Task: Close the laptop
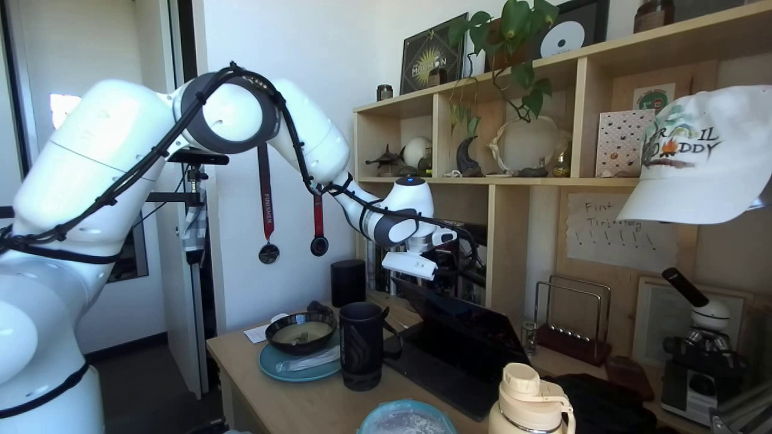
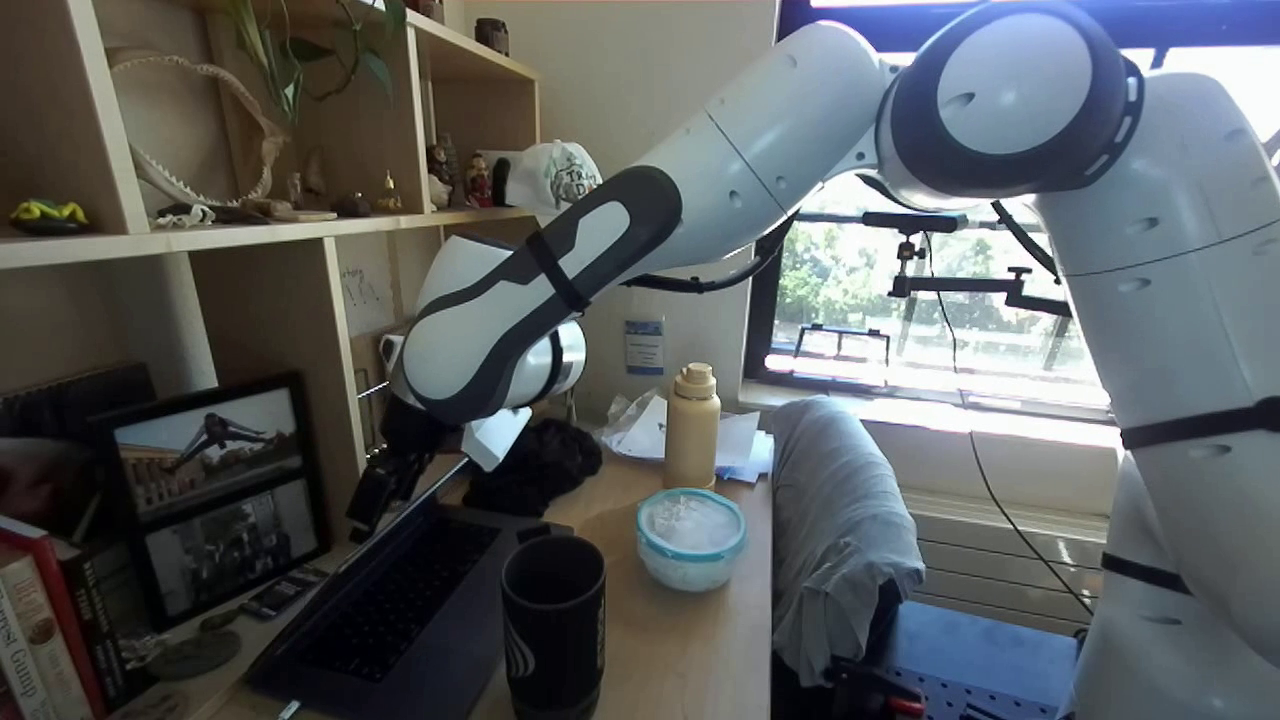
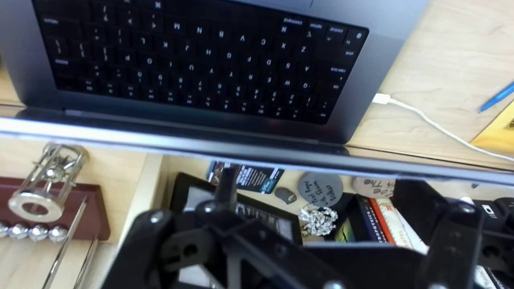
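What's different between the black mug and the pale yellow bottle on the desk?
The mug is black with light markings, while the bottle is plain pale yellow. The mug's top is wide and open; the bottle narrows to a capped neck. Both stand upright on the desk.

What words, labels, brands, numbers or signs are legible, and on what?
"FINISHER": medal ribbon.
"First Trajectory", exclamation marks: paper note.
"MORMON": framed poster.
"IL", "DDY": cap; other letters unclear.
"Gump": white book spine.
"PHYSICS", word's end: dark book spine.
"command", "option", "control", letters, digits, upside down: laptop keys.
Too small or blurred: writing on mug, blue-edged card, round stone, green-logo card, wall sign.
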